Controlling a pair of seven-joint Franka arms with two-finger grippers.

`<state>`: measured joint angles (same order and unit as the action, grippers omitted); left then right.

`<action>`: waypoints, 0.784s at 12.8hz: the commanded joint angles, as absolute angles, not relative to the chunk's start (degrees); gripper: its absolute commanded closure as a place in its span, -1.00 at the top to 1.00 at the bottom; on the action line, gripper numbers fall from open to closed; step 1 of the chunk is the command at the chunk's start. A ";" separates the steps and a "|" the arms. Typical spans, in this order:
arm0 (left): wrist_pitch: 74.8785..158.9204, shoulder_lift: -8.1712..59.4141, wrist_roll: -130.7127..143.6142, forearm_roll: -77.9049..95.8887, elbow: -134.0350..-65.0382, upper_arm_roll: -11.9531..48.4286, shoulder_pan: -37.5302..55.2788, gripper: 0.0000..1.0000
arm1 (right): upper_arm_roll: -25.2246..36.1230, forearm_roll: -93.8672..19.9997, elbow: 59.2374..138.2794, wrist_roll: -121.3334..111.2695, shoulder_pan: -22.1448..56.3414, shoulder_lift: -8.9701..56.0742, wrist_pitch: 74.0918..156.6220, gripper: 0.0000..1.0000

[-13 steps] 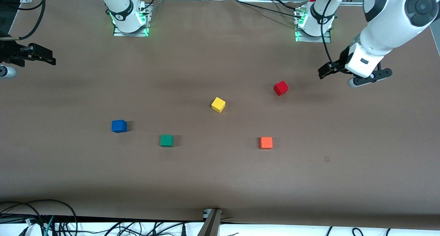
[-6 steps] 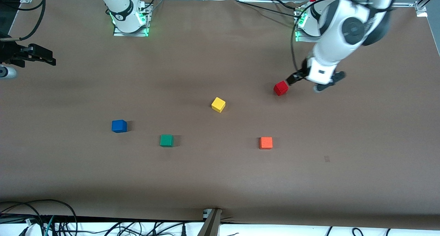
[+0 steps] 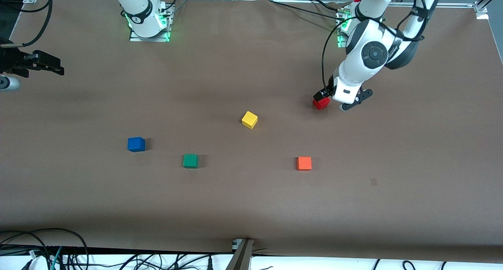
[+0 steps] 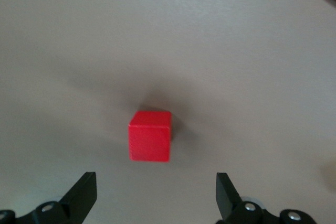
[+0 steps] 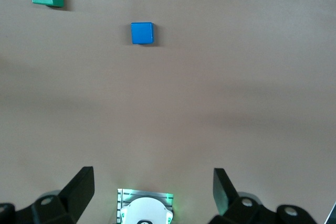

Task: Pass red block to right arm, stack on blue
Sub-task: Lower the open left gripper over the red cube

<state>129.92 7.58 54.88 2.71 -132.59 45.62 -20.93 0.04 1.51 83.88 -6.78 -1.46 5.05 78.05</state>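
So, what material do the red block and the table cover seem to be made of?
The red block looks like painted wood or hard plastic: flat matte faces, crisp edges, even colour with no gloss. Which of the two cannot be told. The table cover looks like brown paper or thin matte sheet: dull, uniform, with faint creases near its edge by the front camera.

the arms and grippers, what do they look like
Both arms are glossy white with dark grey round joint caps; the left arm carries a looped black cable. Each base glows green. The left gripper and right gripper are black, with wedge-shaped fingers bearing silver screws.
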 commanded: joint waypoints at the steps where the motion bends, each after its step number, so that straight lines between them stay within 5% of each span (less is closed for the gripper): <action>1: 132.35 12.81 60.80 -4.80 -132.45 45.88 -19.26 1.00 | -0.35 2.02 82.35 -7.91 -1.93 5.80 77.43 1.00; 5: 137.29 21.78 72.04 -20.43 -133.42 45.79 -17.58 1.00 | -0.35 1.85 82.35 -7.82 -1.93 6.15 77.34 1.00; 10: 137.37 22.59 72.86 -22.41 -133.24 45.26 -18.46 1.00 | -0.35 1.76 82.44 -7.21 -1.85 6.24 77.26 1.00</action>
<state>137.28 22.68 72.01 -20.56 -133.70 45.12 -18.09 0.03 1.50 83.88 -6.92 -1.45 5.64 78.05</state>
